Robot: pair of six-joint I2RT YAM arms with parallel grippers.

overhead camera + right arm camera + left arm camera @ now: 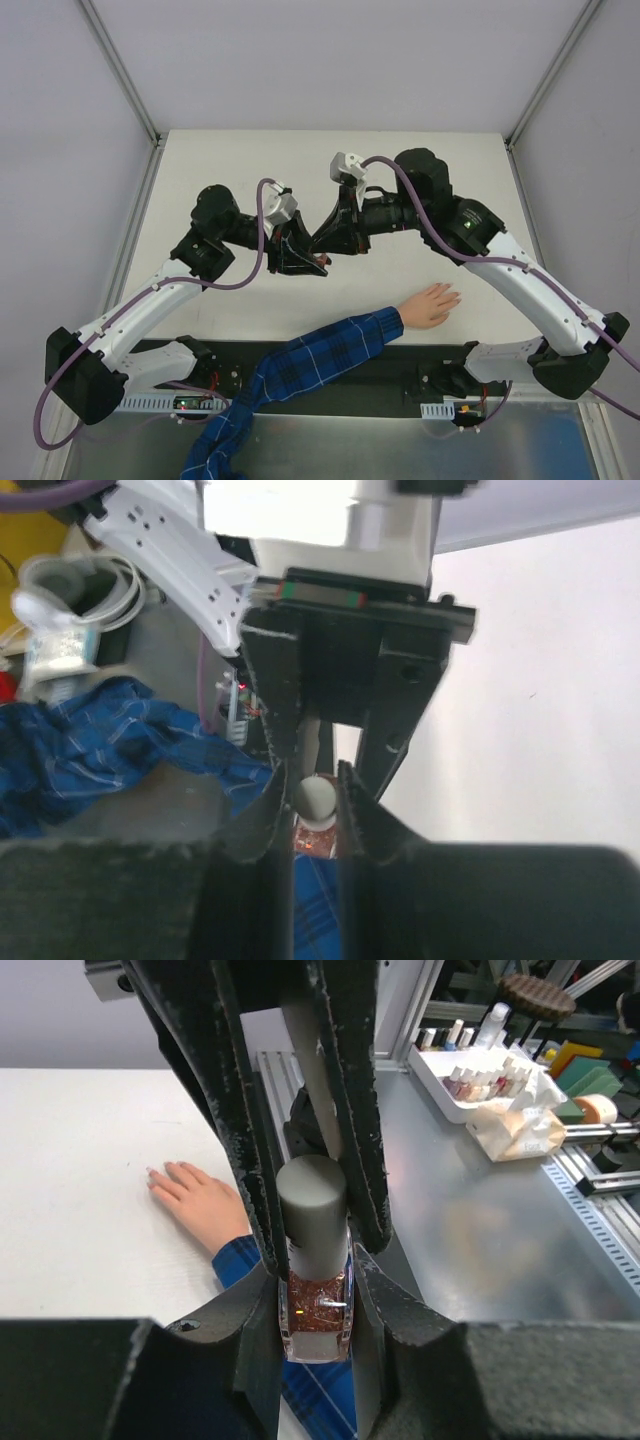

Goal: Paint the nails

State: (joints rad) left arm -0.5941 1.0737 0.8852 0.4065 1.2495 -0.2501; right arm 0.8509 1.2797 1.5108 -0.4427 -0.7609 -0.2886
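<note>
A small bottle of dark reddish glitter polish (pixel 316 1312) with a grey cap (pixel 312 1215) hangs above the table's middle (pixel 318 258). My left gripper (pixel 317 1322) is shut on its glass body. My right gripper (pixel 314 800) is shut on the grey cap (pixel 316 798), and its fingers (pixel 350 1110) come in from above in the left wrist view. A pale peach hand (pixel 432 303) in a blue-and-white plaid sleeve (pixel 320 355) lies flat on the table, to the right of the grippers and nearer. Its nails (pixel 160 1172) are tiny and apart from both grippers.
The sleeve runs from the near edge between the arm bases. A white tray of several polish bottles (pixel 470 1075) and a crumpled plastic bag (pixel 520 1125) sit on the metal bench beyond the table. Frame posts (pixel 125 75) stand at the back corners.
</note>
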